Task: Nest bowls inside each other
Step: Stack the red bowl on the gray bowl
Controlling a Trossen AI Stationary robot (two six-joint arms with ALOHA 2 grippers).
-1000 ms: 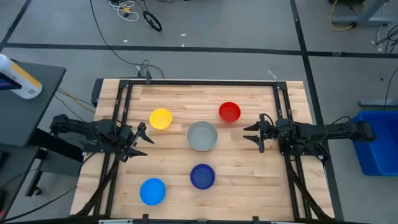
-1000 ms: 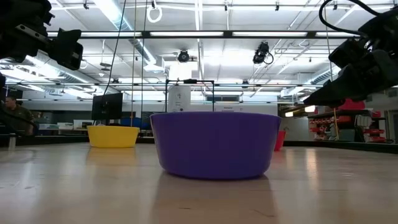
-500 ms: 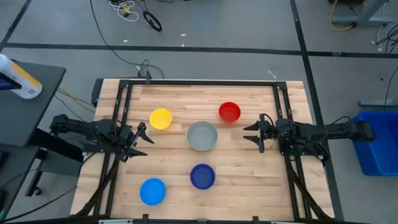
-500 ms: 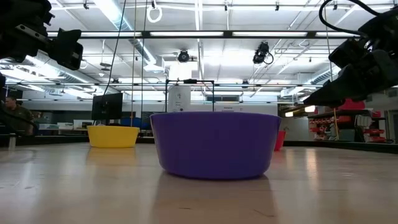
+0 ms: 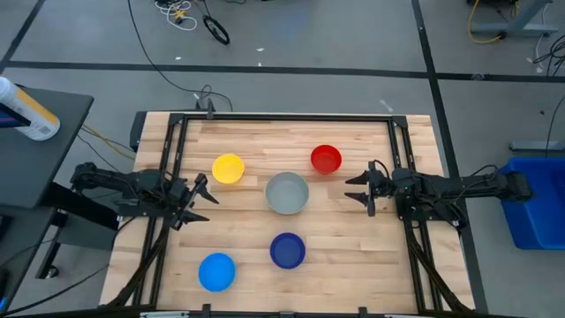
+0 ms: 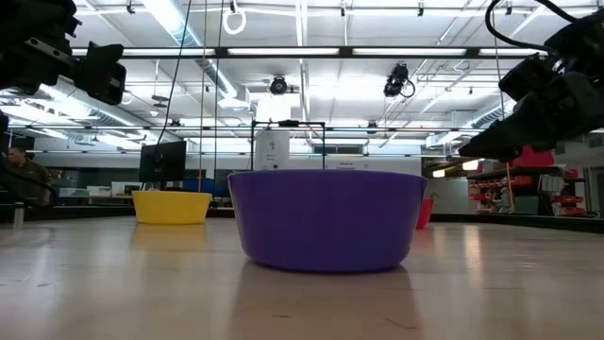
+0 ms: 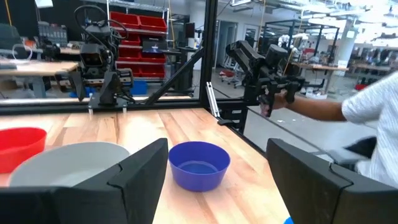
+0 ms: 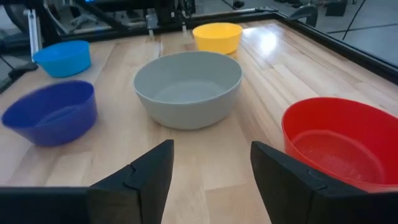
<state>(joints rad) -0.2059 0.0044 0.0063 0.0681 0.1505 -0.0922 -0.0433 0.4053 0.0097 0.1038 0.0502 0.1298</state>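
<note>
Several bowls stand apart, each on its base on the wooden table: a grey bowl (image 5: 287,193) in the middle, a red bowl (image 5: 326,159) far right of it, a yellow bowl (image 5: 229,169) far left, a dark blue bowl (image 5: 287,250) near the front and a light blue bowl (image 5: 216,270) at the near left. My left gripper (image 5: 205,190) stands open at the table's left side, clear of the yellow bowl. My right gripper (image 5: 360,190) stands open at the right side, near the red bowl, with nothing between its fingers.
A black metal frame (image 5: 282,118) runs around the tabletop. In the left wrist view a person's white sleeve (image 7: 373,106) shows beyond the table's edge. A blue bin (image 5: 536,201) stands on the floor to the right. Bare wood lies between the bowls.
</note>
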